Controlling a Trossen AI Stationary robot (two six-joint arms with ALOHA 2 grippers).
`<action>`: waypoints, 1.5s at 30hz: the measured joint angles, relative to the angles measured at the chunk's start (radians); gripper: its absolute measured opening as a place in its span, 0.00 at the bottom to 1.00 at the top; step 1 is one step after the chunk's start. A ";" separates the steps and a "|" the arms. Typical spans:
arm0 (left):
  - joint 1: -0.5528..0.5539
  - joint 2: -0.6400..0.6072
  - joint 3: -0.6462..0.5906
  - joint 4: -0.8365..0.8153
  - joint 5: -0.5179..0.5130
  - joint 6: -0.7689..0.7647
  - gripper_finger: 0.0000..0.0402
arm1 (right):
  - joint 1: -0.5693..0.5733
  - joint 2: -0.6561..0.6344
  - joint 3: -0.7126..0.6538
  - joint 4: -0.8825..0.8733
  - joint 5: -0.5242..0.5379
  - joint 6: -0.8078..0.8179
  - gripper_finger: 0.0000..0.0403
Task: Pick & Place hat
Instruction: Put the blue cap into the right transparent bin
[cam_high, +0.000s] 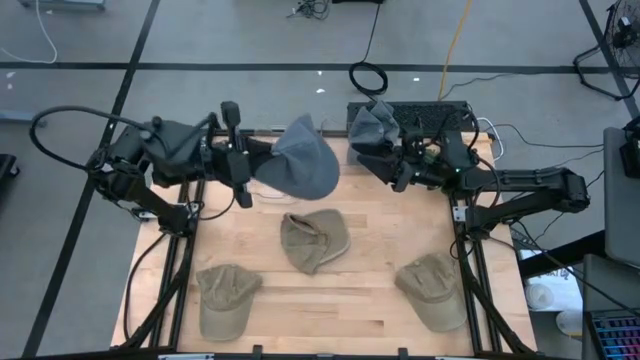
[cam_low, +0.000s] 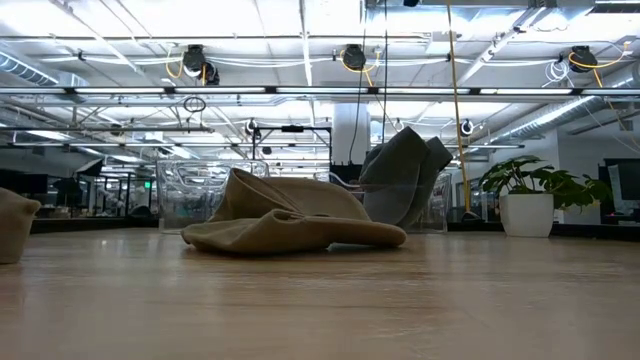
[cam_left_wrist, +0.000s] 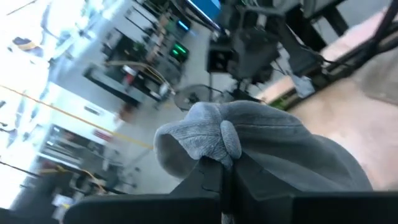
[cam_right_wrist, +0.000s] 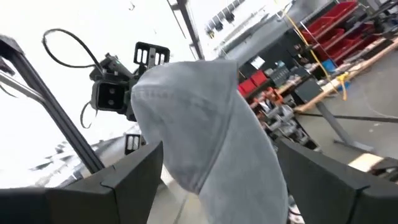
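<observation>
While three tan hats lie spread on the wooden table (cam_high: 370, 300), a grey one sits in a clear bin at its far edge and another is held up, seemingly so that it can be carried clear of the others before being set down. At the left, a tan hat (cam_high: 226, 297) is seen resting flat near the front corner, well apart from the arms. Above and behind it, the left gripper (cam_high: 250, 165) is clenched on a grey hat (cam_high: 298, 162); in the left wrist view the fabric (cam_left_wrist: 249, 143) is bunched and pinched between the closed fingers (cam_left_wrist: 214, 177), with the crown hanging free beyond them. A crumpled tan hat (cam_high: 314, 240) is found at the table's middle, just below that hanging crown but not touching it. Further right, a second grey hat (cam_high: 373, 124) sits in the clear bin near the right gripper (cam_high: 392, 150), its two fingers open. At the front right, another tan hat (cam_high: 433, 290) lies untouched. Only the left gripper's grey hat is judged to be mid-carry, not yet placed.
</observation>
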 joint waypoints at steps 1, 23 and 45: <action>0.000 0.000 0.000 0.023 0.000 0.024 0.00 | 0.000 0.000 -0.012 0.023 0.000 0.010 0.75; 0.009 0.056 0.000 0.376 0.001 0.283 0.00 | 0.021 0.000 -0.098 0.167 -0.005 0.057 0.75; 0.009 0.151 -0.001 0.504 -0.016 0.342 0.00 | 0.106 0.000 -0.098 0.242 -0.058 -0.038 0.44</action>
